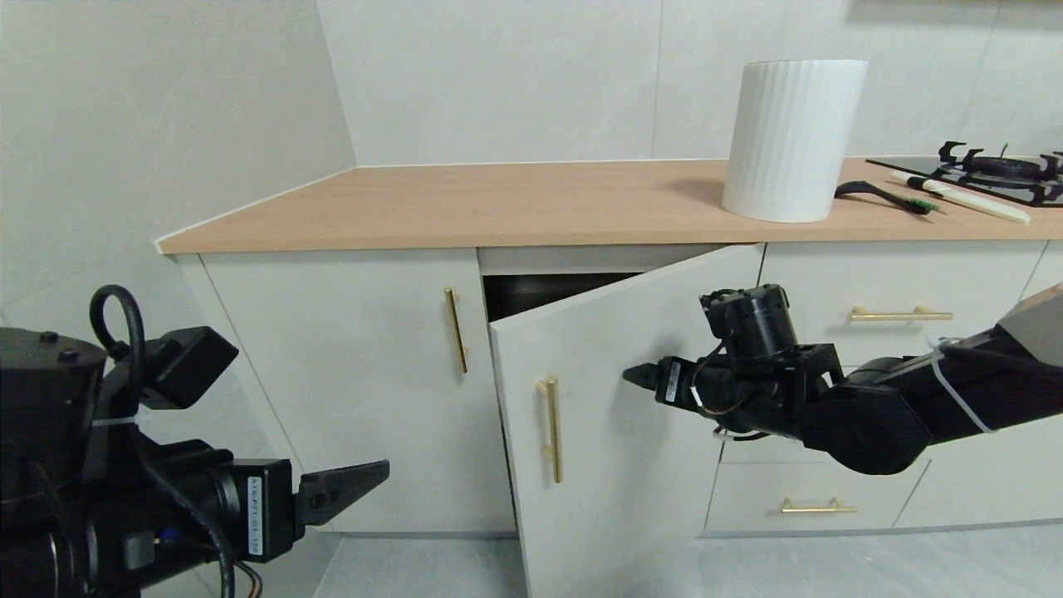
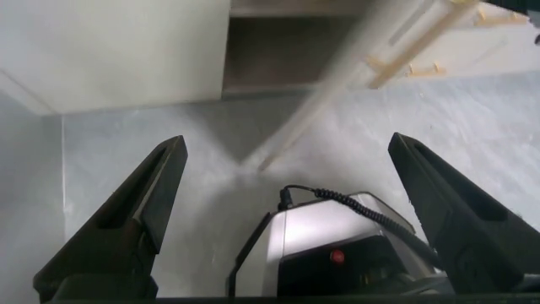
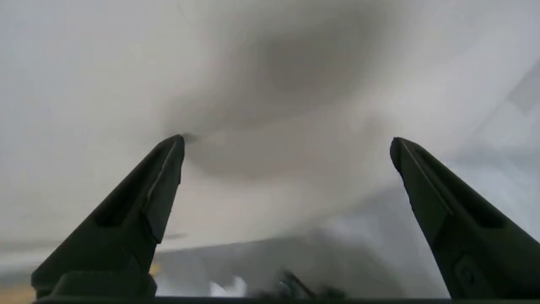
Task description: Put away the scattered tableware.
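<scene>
The tableware lies at the far right of the wooden countertop (image 1: pixel 498 199). It is a black-handled utensil (image 1: pixel 882 196) and a long cream-white one (image 1: pixel 972 200), side by side just right of the white ribbed container (image 1: pixel 789 137) and beside the black hob (image 1: pixel 996 170). Below the counter, a cabinet door (image 1: pixel 614 399) with a gold handle (image 1: pixel 551 428) stands ajar. The right gripper (image 1: pixel 644 375) has its fingers spread wide and holds nothing. Its tips are right at the door's face, though I cannot tell if they touch. The left gripper (image 1: pixel 365 475), low at the near left, is likewise wide apart and empty.
</scene>
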`<state>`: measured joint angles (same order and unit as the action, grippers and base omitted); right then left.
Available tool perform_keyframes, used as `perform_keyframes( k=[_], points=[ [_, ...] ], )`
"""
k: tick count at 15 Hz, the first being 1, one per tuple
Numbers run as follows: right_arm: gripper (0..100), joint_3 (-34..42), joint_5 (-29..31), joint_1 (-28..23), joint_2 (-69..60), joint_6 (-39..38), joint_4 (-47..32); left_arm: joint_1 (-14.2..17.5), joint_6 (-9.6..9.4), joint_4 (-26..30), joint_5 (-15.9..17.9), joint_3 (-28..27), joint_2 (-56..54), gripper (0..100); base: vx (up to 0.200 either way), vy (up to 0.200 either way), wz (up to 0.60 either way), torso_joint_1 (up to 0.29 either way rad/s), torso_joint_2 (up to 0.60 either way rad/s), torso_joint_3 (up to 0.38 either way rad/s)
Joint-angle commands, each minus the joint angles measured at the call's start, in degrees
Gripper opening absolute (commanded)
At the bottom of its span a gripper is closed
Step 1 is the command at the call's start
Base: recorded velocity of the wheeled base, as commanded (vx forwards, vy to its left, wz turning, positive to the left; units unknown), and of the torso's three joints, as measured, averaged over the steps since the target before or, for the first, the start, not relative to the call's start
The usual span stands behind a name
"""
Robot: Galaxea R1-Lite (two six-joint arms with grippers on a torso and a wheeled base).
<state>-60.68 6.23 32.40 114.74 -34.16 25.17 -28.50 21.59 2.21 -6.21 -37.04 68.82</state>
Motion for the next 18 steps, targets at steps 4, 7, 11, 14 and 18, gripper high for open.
perform_keyframes(
  k=[4,7,11,14,18],
  points=[
    [100,-0.40,1.33,0.56,3.39,-2.49,8.31,0.03,0.12,-0.01,-0.04,-0.05,0.09,100,0.000,0.000,0.00,0.000,0.00,0.000],
    [100,-3.39,4.58,0.56,5.76,-4.16,8.40,0.03,0.12,-0.01,-0.04,0.03,0.18,100,0.000,0.000,0.00,0.000,0.00,0.000],
    [100,-8.40,10.12,0.20,9.98,-6.10,8.40,0.03,0.03,-0.01,-0.04,0.12,0.53,100,0.000,0.000,0.00,0.000,0.00,0.000],
    [100,-11.30,13.46,-0.23,12.35,-6.62,8.40,0.03,0.03,-0.01,0.05,0.21,0.53,100,0.000,0.000,0.00,0.000,0.00,0.000],
    [100,-15.52,18.12,-1.38,15.87,-6.62,8.40,0.03,0.03,-0.01,0.05,0.21,0.53,100,0.000,0.000,0.00,0.000,0.00,0.000]
  ],
)
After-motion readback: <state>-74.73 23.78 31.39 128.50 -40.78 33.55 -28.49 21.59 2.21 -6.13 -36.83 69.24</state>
